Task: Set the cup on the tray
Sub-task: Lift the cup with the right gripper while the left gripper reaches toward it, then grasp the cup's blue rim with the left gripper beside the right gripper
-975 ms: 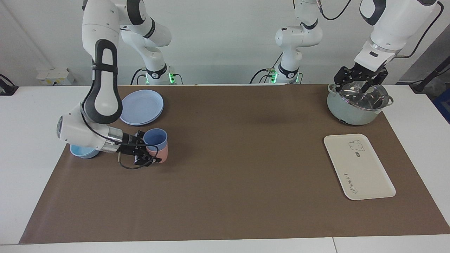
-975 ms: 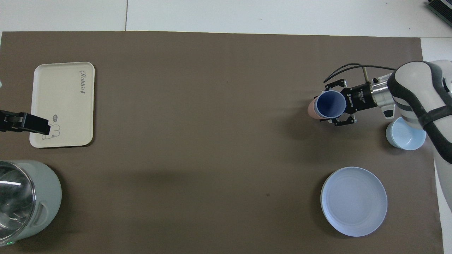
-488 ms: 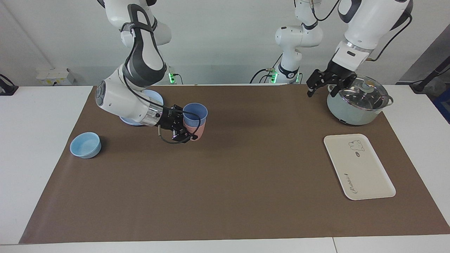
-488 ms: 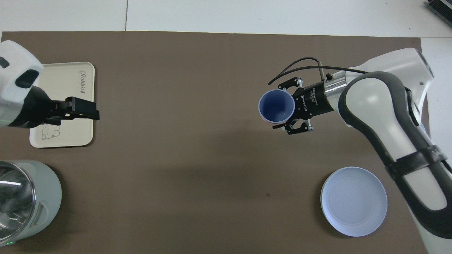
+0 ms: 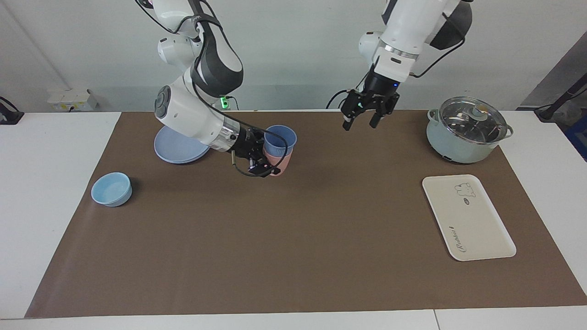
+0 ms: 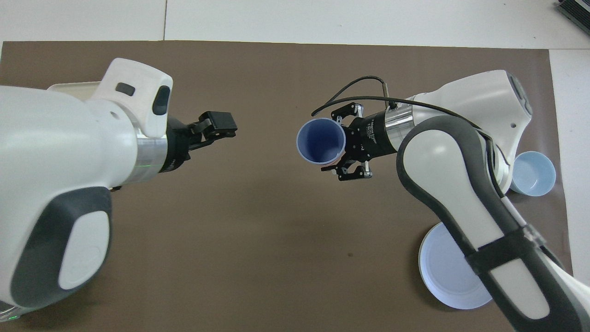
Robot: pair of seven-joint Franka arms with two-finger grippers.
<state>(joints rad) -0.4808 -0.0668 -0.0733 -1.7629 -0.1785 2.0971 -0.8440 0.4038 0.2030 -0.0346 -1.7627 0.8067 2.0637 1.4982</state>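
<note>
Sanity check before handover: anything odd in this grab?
Yes. The right hand carries two nested tumblers, not one: the blue cup sits in the pink tumbler, raised over the mat, with the hand closed on the pink one.

A robot lab: two white arms bolted by a brown mat [image 5: 293, 238] on white tables, bare walls.

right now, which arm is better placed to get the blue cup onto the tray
Left, probably. The tray lies at its end, and the left hand hangs open near the blue cup, which the right hand holds stacked in a pink cup.
</note>
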